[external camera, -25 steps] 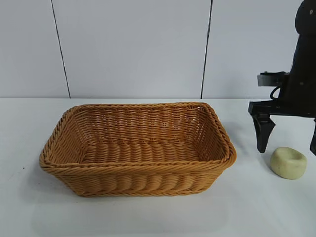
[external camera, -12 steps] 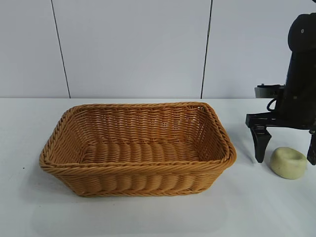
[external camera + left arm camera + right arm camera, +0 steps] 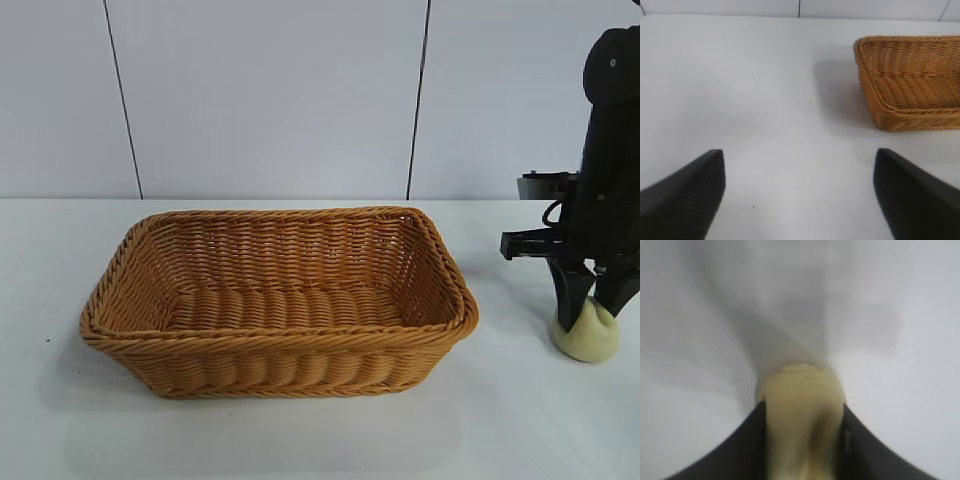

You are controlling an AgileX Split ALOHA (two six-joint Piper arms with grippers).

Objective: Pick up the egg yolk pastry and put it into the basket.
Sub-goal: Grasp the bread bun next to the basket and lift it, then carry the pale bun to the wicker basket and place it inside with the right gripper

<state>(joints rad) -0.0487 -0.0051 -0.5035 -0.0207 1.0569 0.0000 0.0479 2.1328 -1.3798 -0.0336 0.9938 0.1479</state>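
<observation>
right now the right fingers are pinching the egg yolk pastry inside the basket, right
Not inside. The right gripper does pinch the egg yolk pastry, but the pastry sits on the table beside the basket, as the exterior view shows.

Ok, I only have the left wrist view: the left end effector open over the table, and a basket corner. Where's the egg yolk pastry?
Observer: On the table, right of the basket in the exterior view, apart from it.
Operator: Is the right end effector on it?
Observer: Yes. The right end effector points down, its fingers pinching the egg yolk pastry from both sides; the right wrist view shows it squeezed narrow.
Operator: Lifted yet?
Observer: No, its base rests on the table.
</observation>
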